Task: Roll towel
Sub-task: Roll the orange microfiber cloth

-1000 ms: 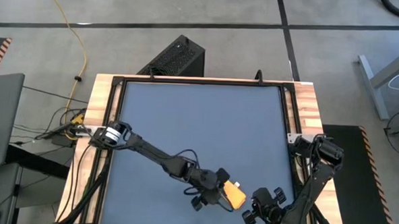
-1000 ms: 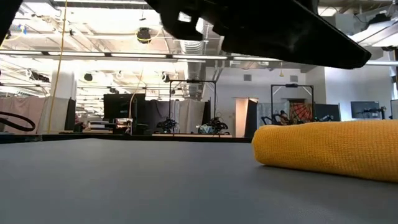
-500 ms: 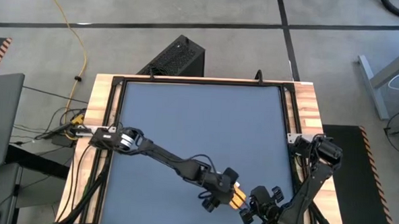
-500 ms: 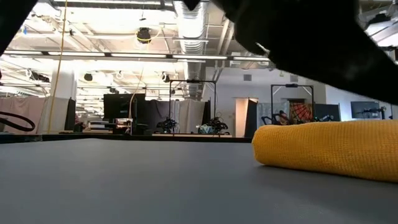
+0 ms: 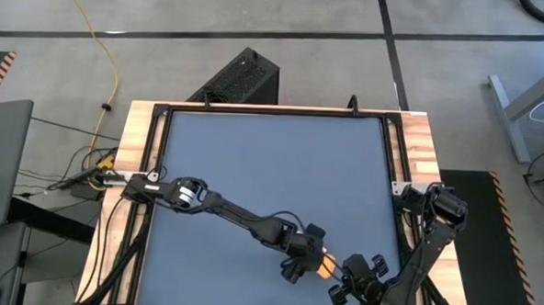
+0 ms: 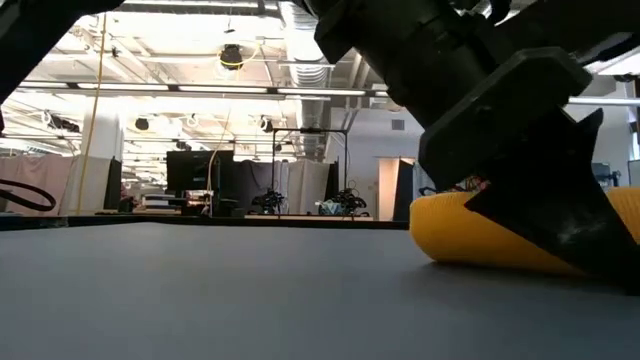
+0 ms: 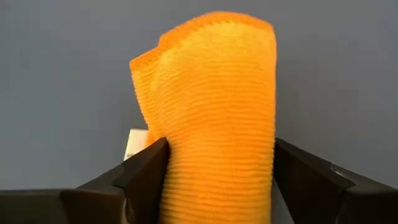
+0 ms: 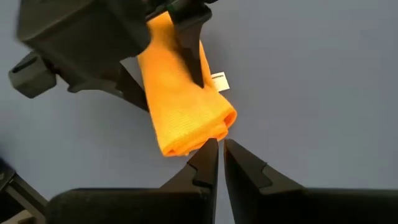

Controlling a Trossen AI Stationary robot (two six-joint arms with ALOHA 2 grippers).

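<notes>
— Where's the towel?

— Rolled into a thick yellow-orange bundle, lying on the dark blue tabletop close to the near edge, toward the right side. Seen from table height as a fat ribbed roll, partly hidden behind a dark gripper.

— Held by anything?

— Straddled by the left gripper, reached in across the table from the left. Fingers parted, one on each side of the roll, close against the cloth or touching it; cannot tell whether actually squeezing.

— And the right gripper?

— Just beside the roll's near end, low at the table's front edge. Fingers pinched nearly together, only a thin slit between them, tips right at the folded end of the towel. Nothing clamped between them.

— Any label or writing?

— A tiny white tag sticking out from the side of the roll, also peeking out beside the left finger. Faint marks on it, too small to read. No brand legible anywhere.
</notes>
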